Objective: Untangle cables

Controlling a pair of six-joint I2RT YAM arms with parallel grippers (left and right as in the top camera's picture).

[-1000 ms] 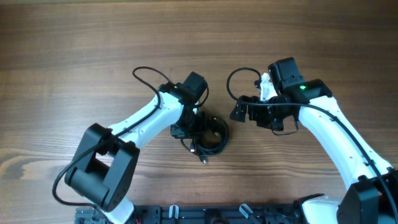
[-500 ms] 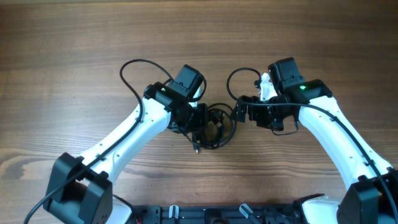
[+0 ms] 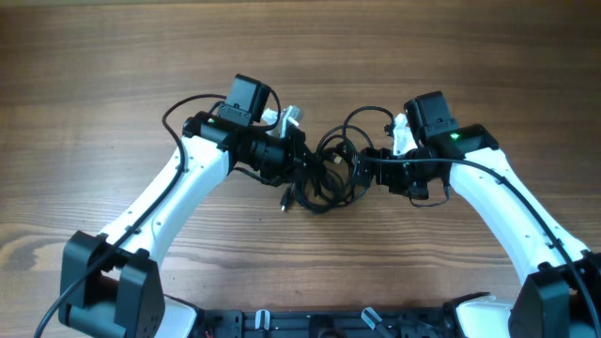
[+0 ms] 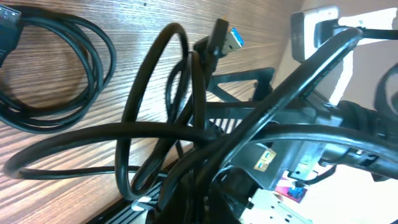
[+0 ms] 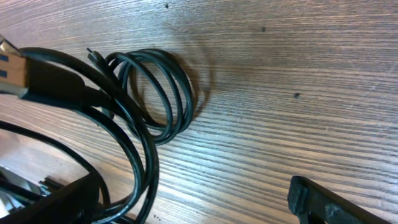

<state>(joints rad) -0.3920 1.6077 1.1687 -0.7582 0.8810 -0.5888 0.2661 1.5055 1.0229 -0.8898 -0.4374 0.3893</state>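
Observation:
The cables (image 3: 327,178) are a loose black tangle between my two grippers at mid-table. My left gripper (image 3: 302,165) is shut on the tangle's left side. One plug end (image 3: 284,204) hangs toward the front. In the left wrist view the strands (image 4: 186,130) cross close to the jaws (image 4: 205,199), with a blue-tipped plug (image 4: 227,38) above. My right gripper (image 3: 362,171) is open at the tangle's right edge. In the right wrist view its fingers (image 5: 193,205) are wide apart, with strands (image 5: 134,155) beside the left finger and a small coil (image 5: 158,93) flat on the wood.
The arms' own thicker wires loop behind each wrist, one on the left (image 3: 183,111) and one on the right (image 3: 364,120). The same small coil (image 4: 56,68) lies on the wood in the left wrist view. A black rail (image 3: 310,324) runs along the front edge.
My left gripper has swung back and to the right, carrying the tangle up against the right gripper. The bundle has spread looser. The right arm has barely moved.

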